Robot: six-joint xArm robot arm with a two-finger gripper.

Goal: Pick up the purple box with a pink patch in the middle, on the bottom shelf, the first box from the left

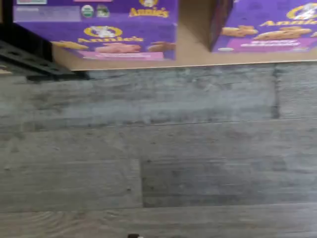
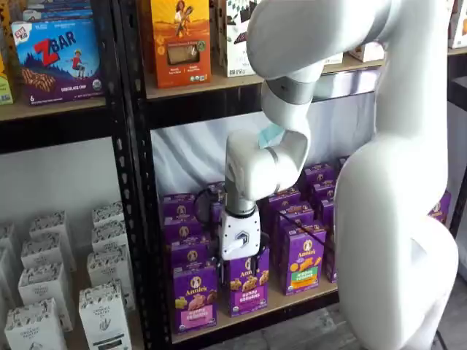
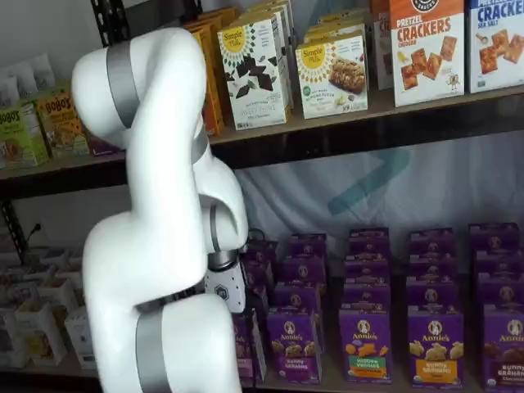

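Observation:
The purple box [image 2: 195,295] with the pink band stands upright at the left end of the bottom shelf [image 2: 281,308], close to the black upright. In the wrist view the purple box [image 1: 114,37] stands near the front edge of the pale board of the bottom shelf [image 1: 195,52]. My gripper [image 2: 242,264] hangs in front of the shelf, just right of and above that box, before its purple-banded neighbour [image 2: 249,283]. The gripper is open and holds nothing. In a shelf view the arm hides part of the gripper's white body [image 3: 223,288].
A purple box with a green and orange patch [image 2: 305,259] stands further right, with more purple rows behind. White cartons [image 2: 102,310] fill the rack to the left, past a black perforated upright [image 2: 135,219]. Orange and other cartons [image 2: 180,40] sit on the shelf above. Grey plank floor [image 1: 158,158] lies below.

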